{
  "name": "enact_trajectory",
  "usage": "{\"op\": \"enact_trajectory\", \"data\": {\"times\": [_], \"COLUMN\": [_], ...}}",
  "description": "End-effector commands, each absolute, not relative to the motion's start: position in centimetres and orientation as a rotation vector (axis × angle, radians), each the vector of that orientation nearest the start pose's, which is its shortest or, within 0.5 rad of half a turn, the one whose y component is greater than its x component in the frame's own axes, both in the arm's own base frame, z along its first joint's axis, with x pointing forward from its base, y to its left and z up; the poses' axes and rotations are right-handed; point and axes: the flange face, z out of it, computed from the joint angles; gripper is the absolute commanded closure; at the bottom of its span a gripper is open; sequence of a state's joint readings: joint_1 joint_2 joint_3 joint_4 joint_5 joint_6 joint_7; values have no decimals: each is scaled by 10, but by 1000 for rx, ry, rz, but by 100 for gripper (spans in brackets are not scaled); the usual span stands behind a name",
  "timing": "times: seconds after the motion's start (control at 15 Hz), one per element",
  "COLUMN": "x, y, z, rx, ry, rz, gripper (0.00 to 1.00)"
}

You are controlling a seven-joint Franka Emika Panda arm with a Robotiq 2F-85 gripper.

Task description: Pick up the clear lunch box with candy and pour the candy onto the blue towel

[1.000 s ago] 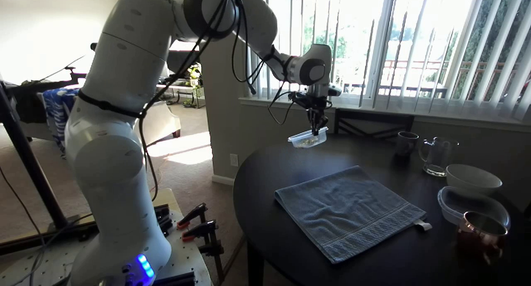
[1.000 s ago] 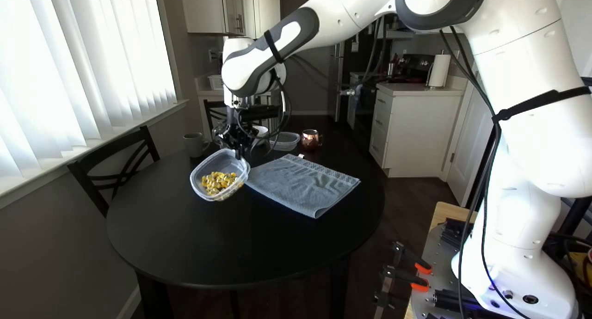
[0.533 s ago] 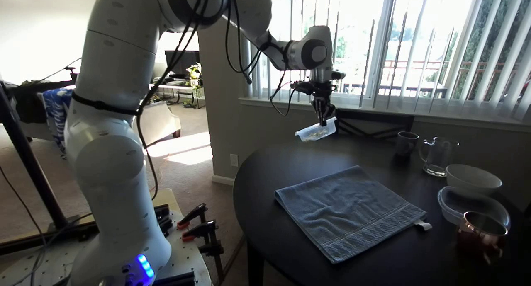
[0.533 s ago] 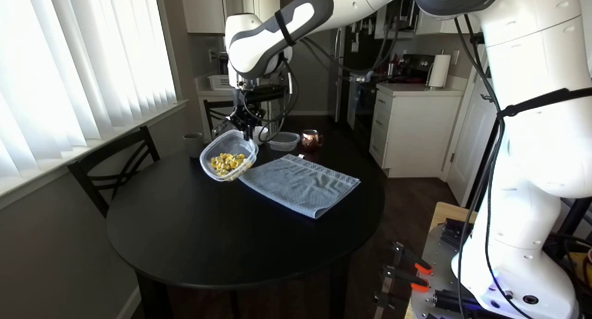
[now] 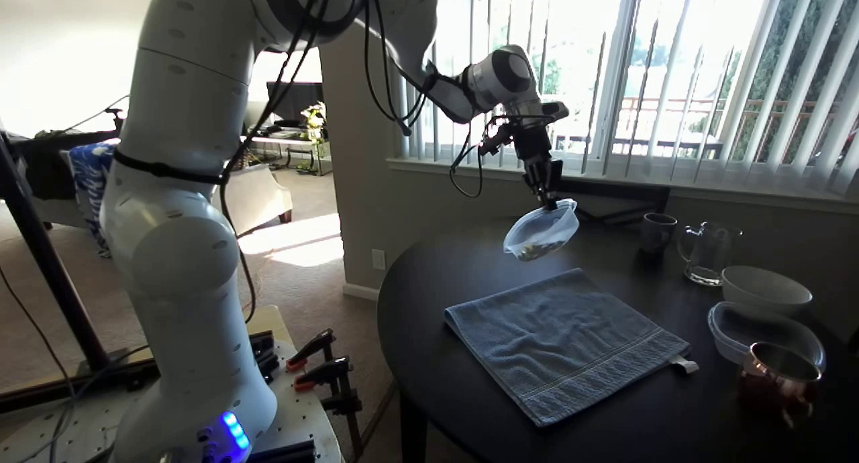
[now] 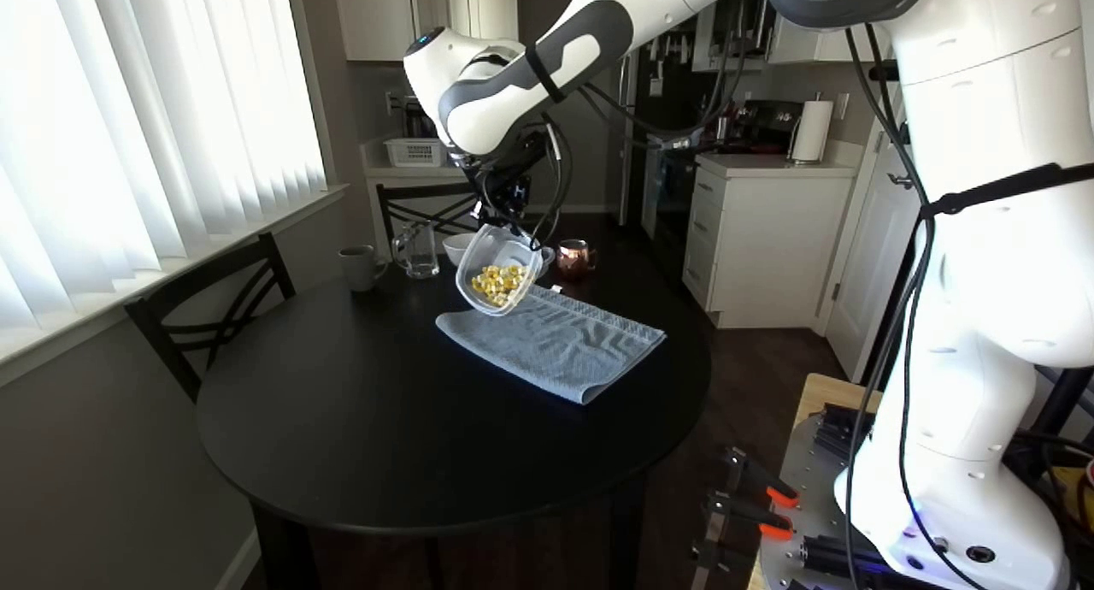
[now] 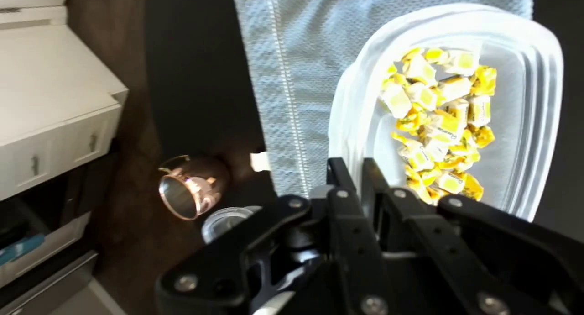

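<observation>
My gripper is shut on the rim of the clear lunch box, one finger on each side of its wall. The lunch box is in the air and tilted in both exterior views. The yellow and white wrapped candy is inside it, gathered toward the lower end. The blue towel lies wrinkled on the table. The box hangs near the towel's edge by the window side and covers part of it in an exterior view. No candy shows on the towel.
On the dark round table stand a copper mug, a larger clear container, a white bowl, a glass mug and a grey cup. A dark chair stands at the window side.
The gripper rose with the lunch box, then moved toward the towel. Its wrist has turned and the box is tilted more. The candy is still inside.
</observation>
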State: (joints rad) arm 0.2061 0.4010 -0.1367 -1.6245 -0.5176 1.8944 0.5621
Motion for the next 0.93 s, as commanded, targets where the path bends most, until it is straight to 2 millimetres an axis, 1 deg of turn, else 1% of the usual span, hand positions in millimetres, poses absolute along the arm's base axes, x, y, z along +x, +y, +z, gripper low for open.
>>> {"op": "enact_trajectory", "data": {"times": [0.0,0.13,0.2,0.33,0.4,0.47,0.6,0.67,0.87], "x": [652,651,651,651,650,650,648,647,645], "y": [32,46,53,61,61,58,41,27,-2], "z": [413,412,407,393,380,367,341,329,298], "rx": [2370,2267,2219,2121,2073,2026,1928,1877,1721], "ry": [-311,-259,-233,-187,-164,-142,-115,-108,-70], "rz": [13,-24,-44,-86,-112,-138,-197,-225,-302], "gripper": [94,94,94,94,94,94,94,94,94]}}
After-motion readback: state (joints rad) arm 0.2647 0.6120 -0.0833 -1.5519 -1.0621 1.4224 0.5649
